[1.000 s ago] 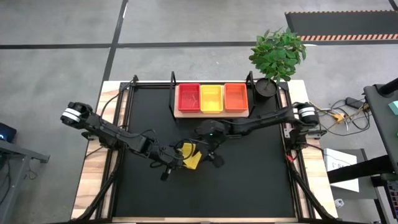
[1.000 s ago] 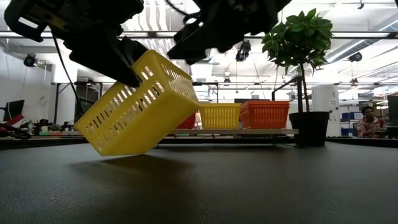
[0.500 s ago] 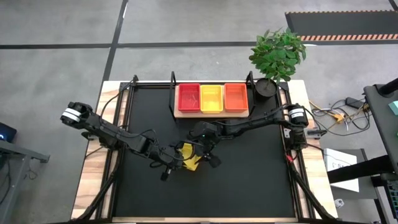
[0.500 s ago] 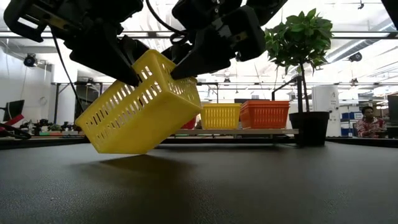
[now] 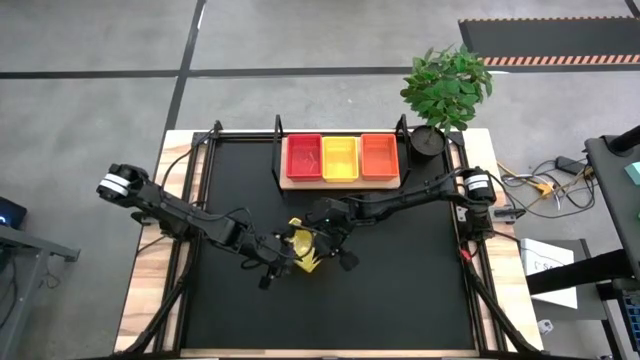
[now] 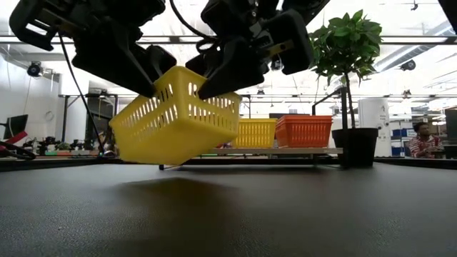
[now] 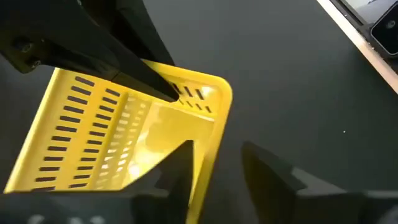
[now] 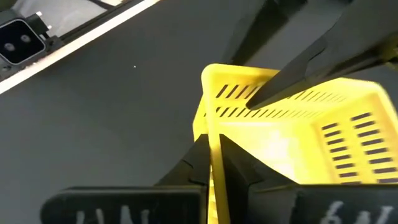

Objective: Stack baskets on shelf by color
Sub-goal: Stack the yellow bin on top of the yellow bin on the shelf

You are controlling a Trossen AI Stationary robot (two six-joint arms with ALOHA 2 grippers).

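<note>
Since the earlier frame our right gripper (image 8: 214, 165) has clamped the yellow basket (image 6: 178, 118) wall, levelling it, while our left gripper (image 7: 217, 171) has released, fingers straddling the opposite wall. Handover in hand: basket aloft mid-table, near side of the shelf (image 5: 340, 182). Next we judge: left withdraws, right carries to the yellow stack (image 5: 340, 158)

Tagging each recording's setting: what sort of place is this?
Probably a large lab or workshop hall: grey concrete floor, high ceiling with hanging lights, and workbenches cluttered with equipment behind the black-matted table.
</note>
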